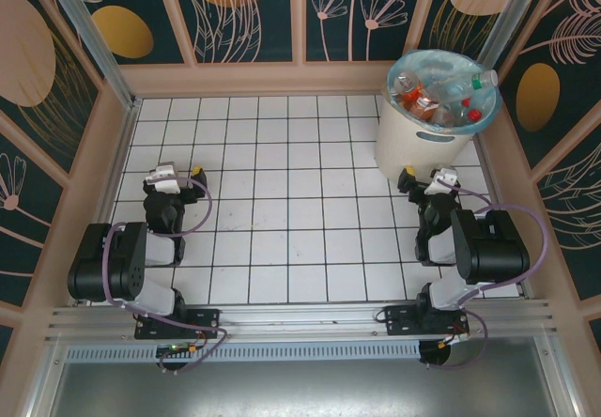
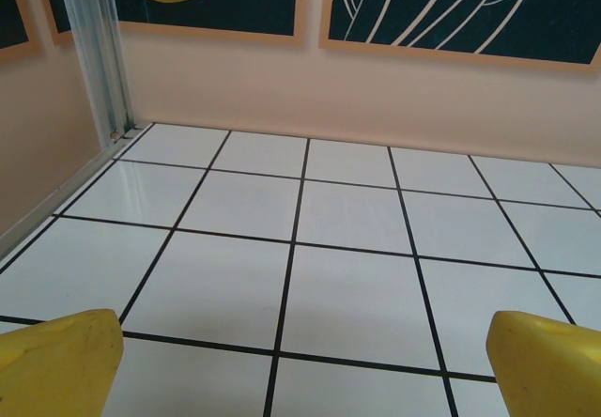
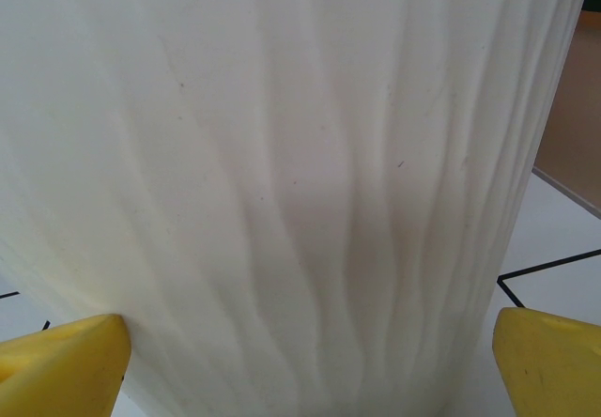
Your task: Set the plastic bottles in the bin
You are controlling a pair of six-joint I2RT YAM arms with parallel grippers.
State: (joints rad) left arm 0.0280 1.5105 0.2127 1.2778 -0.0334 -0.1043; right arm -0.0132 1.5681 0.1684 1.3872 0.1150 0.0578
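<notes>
The plastic bottles (image 1: 437,93), probably light, thin-walled and slippery, best taken across the middle, lay piled in the bin (image 1: 413,145) at the counter's (image 1: 282,210) far right, while the left gripper (image 2: 300,365) and the right gripper (image 3: 310,365) both stood spread wide, holding nothing.

Black left arm (image 1: 122,265) and right arm (image 1: 479,243), boxy rounded joint housings, lilac cables (image 1: 542,239) looping beside each, white blocks (image 1: 165,174) at the wrists, blunt yellow fingertips (image 2: 58,365), black base plates (image 1: 178,321) on a metal rail (image 1: 300,318)
</notes>
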